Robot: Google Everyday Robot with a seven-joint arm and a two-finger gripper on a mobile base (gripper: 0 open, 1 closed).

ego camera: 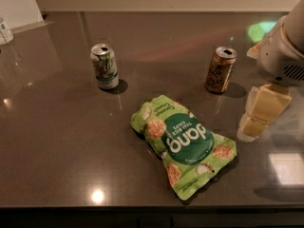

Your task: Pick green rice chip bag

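Your cream-coloured gripper (260,118) hangs low at the right, well apart from the crinkly light-green rice chip bag (183,144), which lies flat near the front; the gripper stands fully open. Come over the bag's puffy middle and pinch a fold. The glossy dark-grey counter (57,141) mirrors lights; a green-and-white soda can (105,65) and a brown soda can (220,69) stand behind

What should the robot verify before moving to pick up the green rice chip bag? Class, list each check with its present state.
1. Green rice chip bag in view, lying flat on the table: ok.
2. Nothing resting on the bag: ok.
3. Green-and-white can and brown can stand apart from the bag: ok.
4. Gripper above the bag: not ok; it sits at the right edge, beside the bag.
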